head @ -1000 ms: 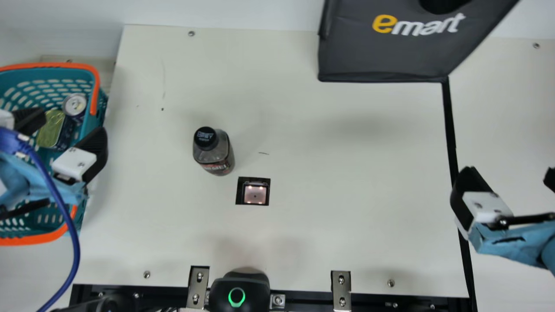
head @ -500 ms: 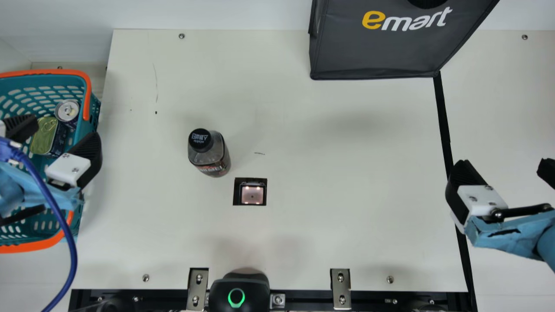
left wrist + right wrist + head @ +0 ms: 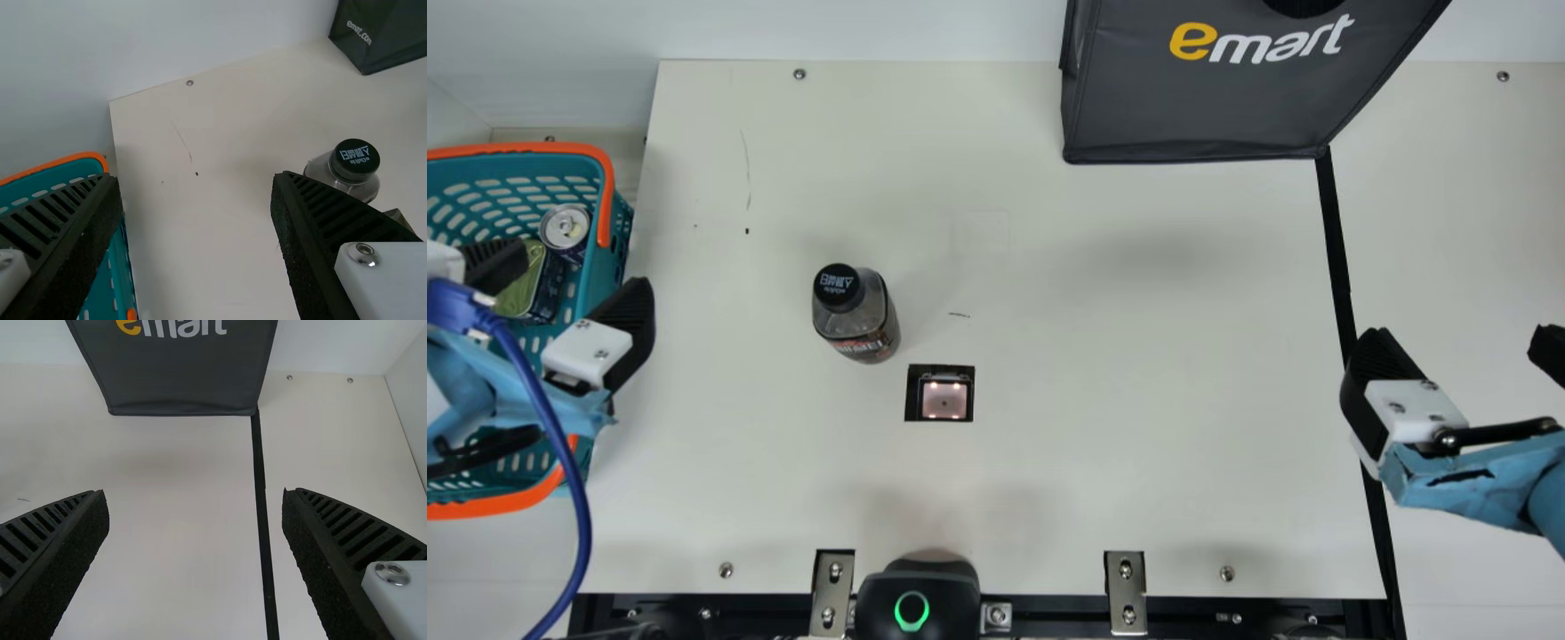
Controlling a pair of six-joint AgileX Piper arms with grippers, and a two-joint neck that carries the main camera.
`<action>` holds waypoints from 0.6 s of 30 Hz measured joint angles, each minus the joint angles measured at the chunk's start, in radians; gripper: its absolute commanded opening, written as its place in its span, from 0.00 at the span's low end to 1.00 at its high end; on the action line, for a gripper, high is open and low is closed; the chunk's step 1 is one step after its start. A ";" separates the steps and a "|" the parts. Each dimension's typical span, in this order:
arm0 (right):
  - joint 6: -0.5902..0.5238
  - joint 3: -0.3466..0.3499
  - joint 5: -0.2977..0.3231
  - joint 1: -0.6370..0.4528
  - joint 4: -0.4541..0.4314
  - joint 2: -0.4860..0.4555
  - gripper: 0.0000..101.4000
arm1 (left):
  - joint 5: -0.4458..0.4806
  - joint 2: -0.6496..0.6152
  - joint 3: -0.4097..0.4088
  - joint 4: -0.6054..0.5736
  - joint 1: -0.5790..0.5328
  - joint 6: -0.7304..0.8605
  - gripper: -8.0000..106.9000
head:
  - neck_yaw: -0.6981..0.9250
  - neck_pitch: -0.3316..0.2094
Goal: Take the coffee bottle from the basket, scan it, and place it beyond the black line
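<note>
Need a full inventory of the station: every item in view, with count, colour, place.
coffee bottle: 1, dark with black cap, upright left of table centre
scan window: 1, black surround, lit, in the tabletop near the bottle
basket: 1, teal with orange rim, far left
round can: 1, silver top, in basket
flat tin: 1, gold lid, in basket
bag: 1, dark grey, far edge
black line: 1, right side
table: 1, cream
device: 1, black with green ring, near edge
brackets: 2, silver, near edge
screws: several, silver, tabletop
cable: 1, blue, at left arm
claws: 2, black; left at basket, right by black line
</note>
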 measured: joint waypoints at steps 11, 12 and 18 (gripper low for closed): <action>0.000 0.000 0.000 0.000 0.000 0.000 0.90 | -0.057 0.000 0.039 0.078 -0.124 -0.110 0.85 | 0.000 0.000; 0.000 0.000 0.000 0.000 0.000 0.000 0.90 | -0.064 0.000 0.043 0.089 -0.139 -0.123 0.85 | 0.000 0.000; 0.000 0.000 0.000 0.000 0.000 0.000 0.90 | -0.134 0.014 0.071 0.163 -0.235 -0.211 0.85 | 0.000 0.000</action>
